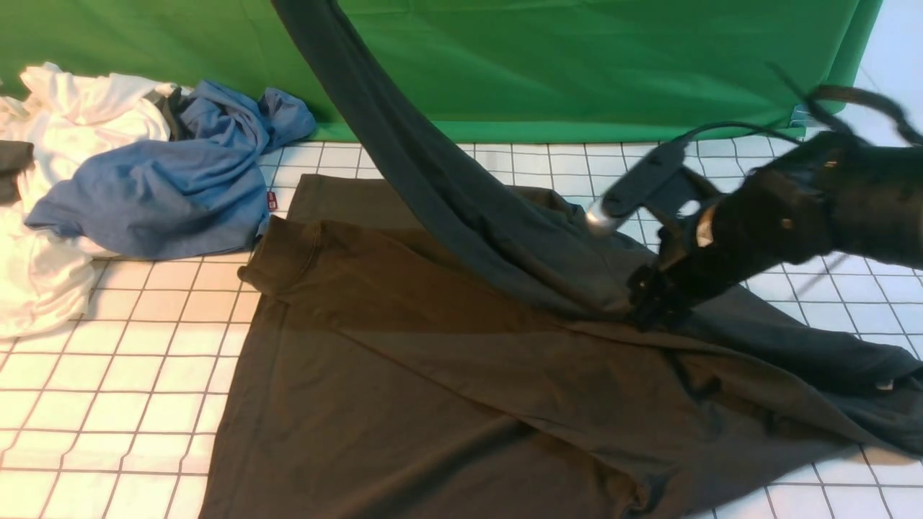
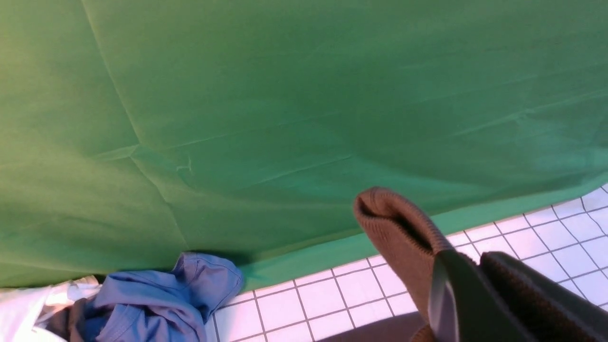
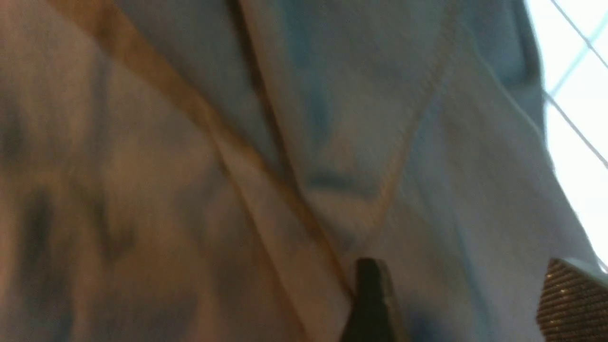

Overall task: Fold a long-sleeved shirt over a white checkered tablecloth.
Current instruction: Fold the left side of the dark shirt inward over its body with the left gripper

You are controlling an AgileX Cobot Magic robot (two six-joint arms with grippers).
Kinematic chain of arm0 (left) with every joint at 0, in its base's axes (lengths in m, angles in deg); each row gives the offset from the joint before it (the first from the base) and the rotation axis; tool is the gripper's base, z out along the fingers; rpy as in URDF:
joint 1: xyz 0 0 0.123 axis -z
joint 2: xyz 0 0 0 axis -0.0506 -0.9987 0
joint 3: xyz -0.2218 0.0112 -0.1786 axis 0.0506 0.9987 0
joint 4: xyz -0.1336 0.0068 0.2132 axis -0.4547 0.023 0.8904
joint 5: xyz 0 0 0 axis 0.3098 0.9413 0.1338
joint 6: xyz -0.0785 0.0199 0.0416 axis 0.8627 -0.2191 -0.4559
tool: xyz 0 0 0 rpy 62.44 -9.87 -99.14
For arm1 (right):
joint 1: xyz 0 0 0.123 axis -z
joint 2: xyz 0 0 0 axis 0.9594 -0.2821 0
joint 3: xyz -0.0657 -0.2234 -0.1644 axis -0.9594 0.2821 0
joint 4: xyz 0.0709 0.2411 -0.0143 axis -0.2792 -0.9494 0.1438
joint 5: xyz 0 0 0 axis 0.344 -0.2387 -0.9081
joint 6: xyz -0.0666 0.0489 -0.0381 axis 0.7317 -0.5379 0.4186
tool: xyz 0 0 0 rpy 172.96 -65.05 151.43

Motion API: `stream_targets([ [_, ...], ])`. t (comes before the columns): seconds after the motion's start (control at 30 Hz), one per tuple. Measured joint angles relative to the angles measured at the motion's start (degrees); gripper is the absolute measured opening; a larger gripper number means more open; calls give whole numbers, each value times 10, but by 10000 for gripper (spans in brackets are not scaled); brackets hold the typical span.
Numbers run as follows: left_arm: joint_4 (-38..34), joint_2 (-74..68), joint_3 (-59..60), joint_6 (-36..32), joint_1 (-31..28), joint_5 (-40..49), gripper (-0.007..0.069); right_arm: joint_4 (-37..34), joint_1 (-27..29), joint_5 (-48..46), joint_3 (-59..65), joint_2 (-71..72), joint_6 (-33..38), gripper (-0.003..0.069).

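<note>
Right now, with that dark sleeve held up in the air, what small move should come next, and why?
Probably the right claw should close on the sleeve near the shoulder while the left claw keeps holding the cuff up. The left claw grips the cuff high up, the shirt lies spread on the tablecloth, and the right claw rests open where sleeve meets body.

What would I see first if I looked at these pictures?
A big dark shirt spread across the checked tablecloth, with one sleeve stretched high out of the front view, its cuff pinched in the left gripper. The right gripper sits low on the shirt, open. A blue and white clothes heap lies far left.
</note>
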Motion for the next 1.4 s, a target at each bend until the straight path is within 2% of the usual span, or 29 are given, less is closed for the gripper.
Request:
stream_targets([
  [0.1, 0, 0, 0, 0, 0, 0, -24, 0, -1, -15, -20, -21, 0, 498],
  [0.23, 0, 0, 0, -4, 0, 1, -24, 1, -1, -50, -31, -33, 1, 570],
  [0.37, 0, 0, 0, -5, 0, 1, -24, 2, -1, -62, -31, -38, 4, 567],
  [0.5, 0, 0, 0, -8, 0, 1, -24, 2, -1, -58, -32, -43, 17, 501],
  [0.67, 0, 0, 0, -10, 0, 2, -24, 4, -1, -46, -32, -55, 18, 306],
  [0.77, 0, 0, 0, -11, 0, 4, -24, 6, -1, -38, -32, -56, 16, 148],
  [0.83, 0, 0, 0, -11, 0, 4, -24, 7, 0, -33, -33, -56, 14, 73],
  [0.9, 0, 0, 0, -11, 0, 5, -24, 7, 6, -36, -38, -54, 9, 46],
  [1.17, -1, 0, 0, -12, 0, 19, -24, 5, 87, -41, -77, -22, 0, 46],
  [1.4, -31, -35, 0, -12, 0, 71, -24, 7, 147, -26, -114, -20, 8, 46],
])
